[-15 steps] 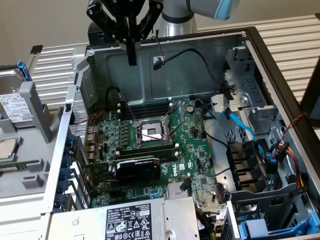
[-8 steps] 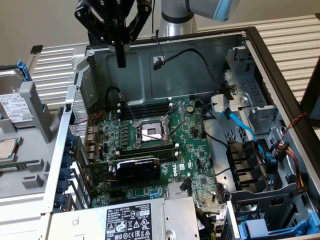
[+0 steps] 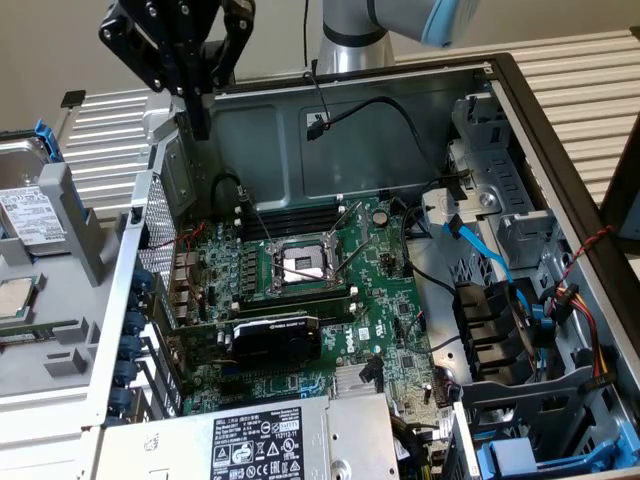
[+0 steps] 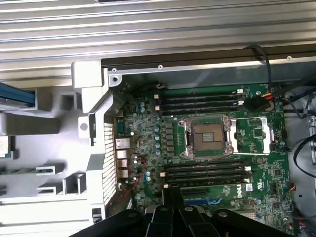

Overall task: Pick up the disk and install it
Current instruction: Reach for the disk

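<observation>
The disk (image 3: 28,212), a silver drive with a white label and a blue carrier edge, lies in a grey holder (image 3: 70,200) at the exterior view's left, outside the computer case. My black gripper (image 3: 201,128) hangs above the case's back left corner, to the right of the disk and well above it. Its fingers are shut together with nothing between them. In the wrist view the shut gripper (image 4: 173,193) points down over the motherboard (image 4: 148,163), and a blue strip (image 4: 17,96) of the disk's carrier shows beside the grey holder (image 4: 49,148).
The open case (image 3: 560,150) holds a motherboard (image 3: 390,330) with an open processor socket (image 3: 300,265), a black card (image 3: 275,335) and loose cables. A grey power supply (image 3: 260,440) sits at the front. Blue-trimmed drive bays (image 3: 520,455) stand at the exterior view's right. A square chip (image 3: 12,297) rests below the disk.
</observation>
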Controlling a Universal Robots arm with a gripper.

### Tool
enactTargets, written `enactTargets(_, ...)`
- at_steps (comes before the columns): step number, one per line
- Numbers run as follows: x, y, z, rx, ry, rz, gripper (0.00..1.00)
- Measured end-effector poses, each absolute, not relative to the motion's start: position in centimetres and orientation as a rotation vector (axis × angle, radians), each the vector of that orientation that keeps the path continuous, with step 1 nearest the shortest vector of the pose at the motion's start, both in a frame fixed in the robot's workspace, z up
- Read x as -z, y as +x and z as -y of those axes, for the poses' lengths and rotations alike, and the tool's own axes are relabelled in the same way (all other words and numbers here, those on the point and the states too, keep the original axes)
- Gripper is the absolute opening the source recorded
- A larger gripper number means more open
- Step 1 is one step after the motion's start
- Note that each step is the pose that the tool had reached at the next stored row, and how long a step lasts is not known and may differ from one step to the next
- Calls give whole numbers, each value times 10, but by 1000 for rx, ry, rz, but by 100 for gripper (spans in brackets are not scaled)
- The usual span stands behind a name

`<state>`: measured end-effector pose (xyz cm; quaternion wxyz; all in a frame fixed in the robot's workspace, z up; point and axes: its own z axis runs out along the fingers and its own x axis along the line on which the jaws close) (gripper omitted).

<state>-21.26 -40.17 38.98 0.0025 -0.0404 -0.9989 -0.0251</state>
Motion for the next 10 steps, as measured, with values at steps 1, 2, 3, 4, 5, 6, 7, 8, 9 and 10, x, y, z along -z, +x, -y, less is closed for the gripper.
enactTargets(1, -390, -217, 402, 79, -127, 3133, 11)
enactTargets(2, -390, -222, 402, 79, -126, 3133, 11)
enactTargets(3, -390, -226, 402, 79, -126, 3133, 11)
enactTargets(4, -390, -231, 402, 79, -127, 3133, 11)
enactTargets(5, -390, -235, 402, 79, -127, 3132, 11)
enactTargets(6, -390, -240, 402, 78, -127, 3131, 11)
enactTargets(7, -390, -244, 401, 78, -126, 3128, 11)
enactTargets(8, -390, -245, 399, 78, -126, 3125, 11)
enactTargets(9, -391, -247, 396, 78, -127, 3122, 11)
enactTargets(10, -392, -247, 393, 77, -127, 3120, 11)
